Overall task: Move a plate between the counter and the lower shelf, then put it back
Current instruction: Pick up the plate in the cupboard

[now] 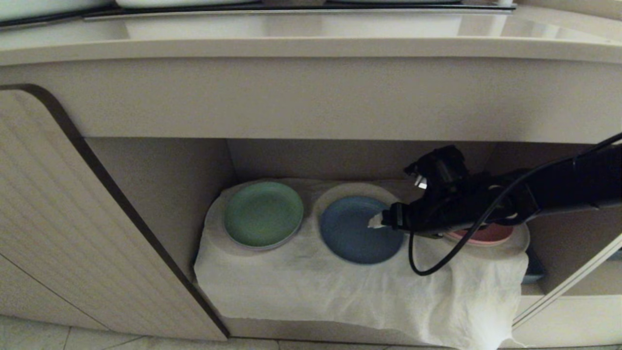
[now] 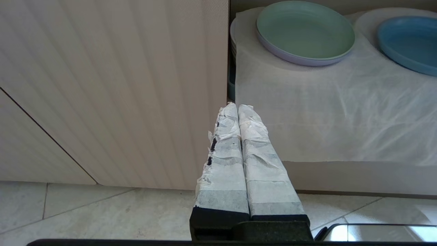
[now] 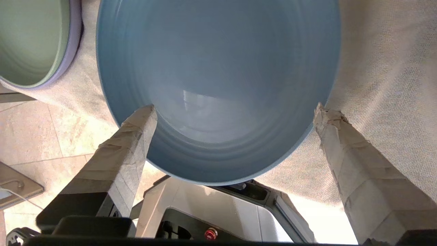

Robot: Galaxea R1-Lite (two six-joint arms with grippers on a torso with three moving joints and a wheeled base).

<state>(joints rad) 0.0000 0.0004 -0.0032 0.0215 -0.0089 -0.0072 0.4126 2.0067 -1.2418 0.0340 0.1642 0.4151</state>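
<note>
My right gripper has its fingers spread wide, one on each side of the blue plate, holding nothing. The plate lies on the white cloth in the lower shelf, between the green plate and the pink plate. My left gripper, fingers pressed together, hangs beside the cloth.

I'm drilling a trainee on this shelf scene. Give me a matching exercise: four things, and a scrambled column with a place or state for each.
Things:
1. green plate
2. blue plate
3. pink plate
4. left gripper

Places or states:
A. fingers shut, low beside the cabinet door
B. middle of the white cloth
C. partly hidden behind the right arm
D. leftmost on the cloth

Pairs: 1-D, 2-B, 3-C, 4-A
</note>
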